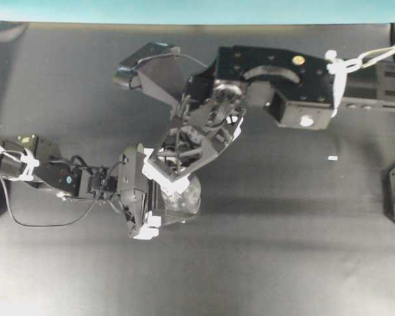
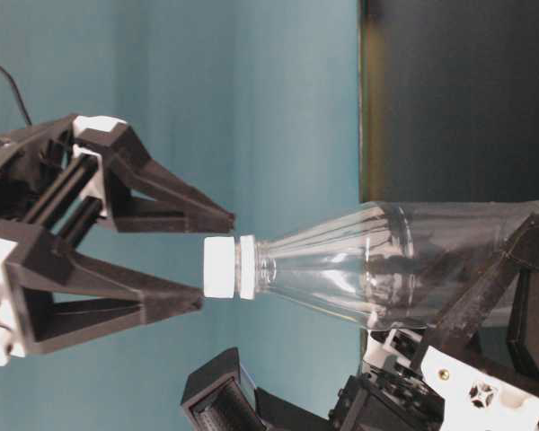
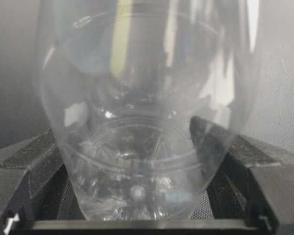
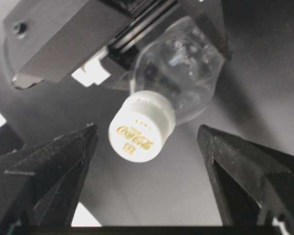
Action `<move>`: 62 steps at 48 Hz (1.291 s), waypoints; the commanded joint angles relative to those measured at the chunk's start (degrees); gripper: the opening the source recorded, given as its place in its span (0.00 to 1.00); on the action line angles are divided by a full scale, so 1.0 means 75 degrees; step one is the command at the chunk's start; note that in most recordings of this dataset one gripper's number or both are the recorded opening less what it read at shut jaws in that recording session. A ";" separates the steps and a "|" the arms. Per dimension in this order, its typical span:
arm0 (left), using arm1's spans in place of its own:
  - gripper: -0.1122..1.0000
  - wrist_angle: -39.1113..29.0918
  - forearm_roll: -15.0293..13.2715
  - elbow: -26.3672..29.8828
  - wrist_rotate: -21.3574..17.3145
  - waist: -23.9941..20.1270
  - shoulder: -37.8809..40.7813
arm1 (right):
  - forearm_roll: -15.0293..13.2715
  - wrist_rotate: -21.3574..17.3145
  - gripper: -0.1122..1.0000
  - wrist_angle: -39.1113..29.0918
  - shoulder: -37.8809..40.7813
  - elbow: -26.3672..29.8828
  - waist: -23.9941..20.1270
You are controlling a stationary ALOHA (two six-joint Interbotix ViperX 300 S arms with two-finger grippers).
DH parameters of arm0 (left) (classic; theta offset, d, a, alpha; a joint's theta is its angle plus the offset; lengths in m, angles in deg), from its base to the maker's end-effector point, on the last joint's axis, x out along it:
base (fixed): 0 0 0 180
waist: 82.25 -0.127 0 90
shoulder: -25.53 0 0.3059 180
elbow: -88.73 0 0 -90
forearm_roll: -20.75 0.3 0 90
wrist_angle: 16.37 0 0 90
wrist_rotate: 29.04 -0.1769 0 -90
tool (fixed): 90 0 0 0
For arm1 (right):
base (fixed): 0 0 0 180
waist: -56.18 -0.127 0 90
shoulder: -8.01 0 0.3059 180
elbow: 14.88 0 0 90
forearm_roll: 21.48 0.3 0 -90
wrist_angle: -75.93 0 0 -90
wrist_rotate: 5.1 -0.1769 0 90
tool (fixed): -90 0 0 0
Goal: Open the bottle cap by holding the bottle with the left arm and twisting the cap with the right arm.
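Observation:
The clear bottle (image 2: pixel 359 269) stands upright on the table, with my left gripper (image 3: pixel 142 161) shut on its lower body; a black finger (image 3: pixel 34 156) presses each side. The bottle's white bottle cap (image 4: pixel 139 129) points at my right gripper (image 4: pixel 147 139). That gripper is open, and its two fingertips (image 2: pixel 198 301) flank the cap's end without touching it. In the overhead view the right gripper (image 1: pixel 168 176) hangs over the bottle (image 1: pixel 189 197) and hides the cap. The left gripper (image 1: pixel 159 196) reaches in from the left.
The dark table (image 1: pixel 283 263) lies under both arms. A small white tape mark (image 1: pixel 332 158) sits to the right. The right arm's boxy wrist (image 1: pixel 296 92) stretches in from the upper right, and a teal wall (image 2: pixel 251 90) stands behind.

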 commanded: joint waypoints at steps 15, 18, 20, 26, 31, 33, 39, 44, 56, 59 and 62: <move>0.84 -0.0023 0.0023 0.0023 0.0012 0.0023 0.0023 | -0.0176 0.0094 0.47 -0.0047 -0.0023 0.0082 -0.0211; 0.84 -0.0023 0.0023 0.0023 0.0012 0.0023 0.0023 | -0.0164 0.0281 0.44 -0.0059 -0.0012 0.0082 -0.0234; 0.84 -0.0023 0.0023 0.0023 0.0012 0.0023 0.0023 | -0.0164 0.0410 0.44 -0.0047 -0.0012 0.0082 -0.0258; 0.84 -0.0035 0.0023 0.0023 0.0012 0.0012 0.0047 | -0.0176 0.0727 0.44 -0.0082 0.0000 0.0105 -0.0258; 0.84 -0.0023 0.0023 0.0023 0.0012 0.0023 0.0059 | -0.0176 0.1336 0.44 -0.0258 0.0047 0.0223 -0.0258; 0.84 -0.0023 0.0023 0.0023 0.0012 0.0023 0.0070 | -0.0176 0.1688 0.44 -0.0375 0.0082 0.0293 -0.0258; 0.84 -0.0023 0.0023 0.0023 0.0012 0.0023 0.0070 | -0.0164 0.3223 0.44 -0.0855 0.0258 0.0715 -0.0234; 0.84 -0.0035 0.0023 0.0023 0.0012 0.0023 0.0094 | -0.0176 0.4512 0.44 -0.1277 0.0434 0.1125 -0.0234; 0.84 -0.0023 0.0023 0.0035 0.0012 0.0023 0.0105 | -0.0176 0.7020 0.44 -0.1687 0.0680 0.1605 -0.0258; 0.84 -0.0035 0.0023 0.0047 0.0012 0.0023 0.0105 | -0.0176 0.7629 0.44 -0.1687 0.0680 0.1570 -0.0305; 0.84 -0.0023 0.0023 0.0047 0.0012 0.0023 0.0105 | -0.0164 0.8402 0.44 -0.1664 0.0656 0.1500 -0.0352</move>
